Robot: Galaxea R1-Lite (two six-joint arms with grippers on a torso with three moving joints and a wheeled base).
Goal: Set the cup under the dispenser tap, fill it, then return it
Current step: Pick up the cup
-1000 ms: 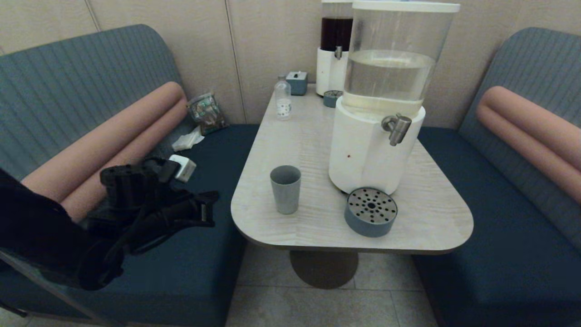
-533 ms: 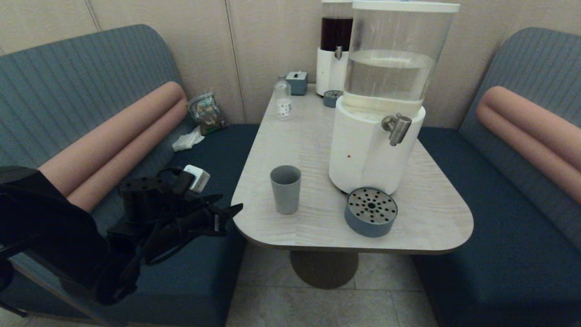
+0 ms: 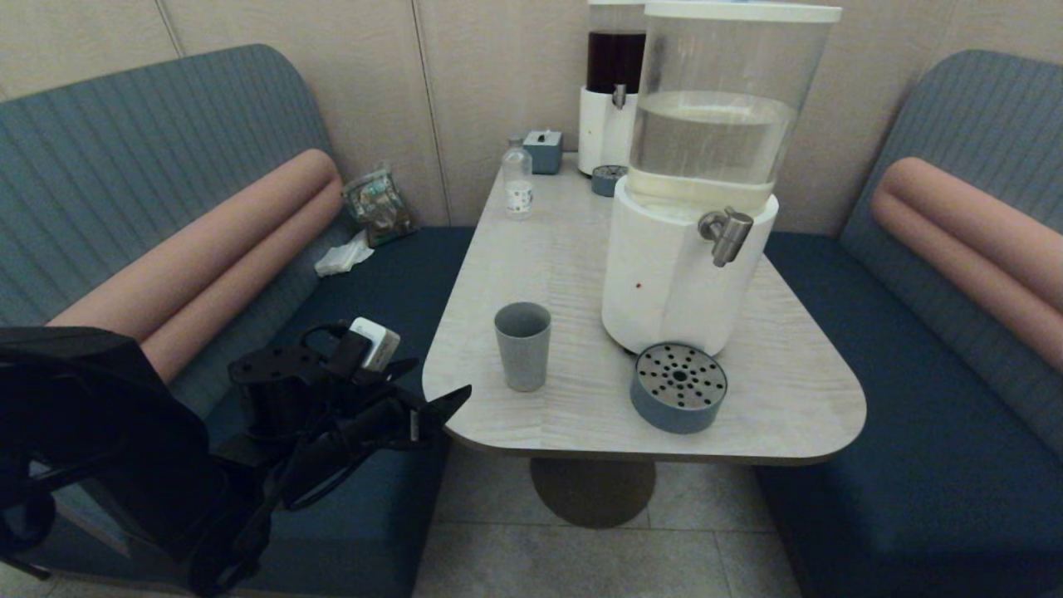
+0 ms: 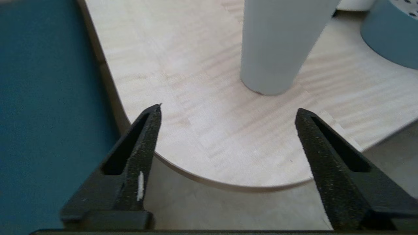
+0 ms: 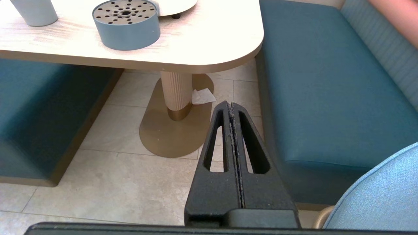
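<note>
The grey-blue cup [image 3: 523,345] stands upright on the table [image 3: 581,415], left of the big dispenser's white base [image 3: 664,282]. Its metal tap [image 3: 727,235] juts out above the round perforated tray [image 3: 678,387]. My left gripper [image 3: 432,390] hovers at the table's near-left corner, open and empty, pointing at the cup [image 4: 277,45]; in its wrist view the gripper [image 4: 228,112] is a short way from the cup's foot. My right gripper [image 5: 231,106] is shut and parked low over the floor, out of the head view.
A slimmer dark-tank dispenser [image 3: 613,83], a small clear bottle [image 3: 518,178], a tissue box [image 3: 544,149] and a small tray [image 3: 609,179] stand at the table's far end. Blue benches [image 3: 913,415] flank the table. A table pedestal [image 5: 176,94] rises from the tiled floor.
My left arm has moved right and forward from over the left bench to the table's near-left corner, closing on the cup. The cup has not moved.
</note>
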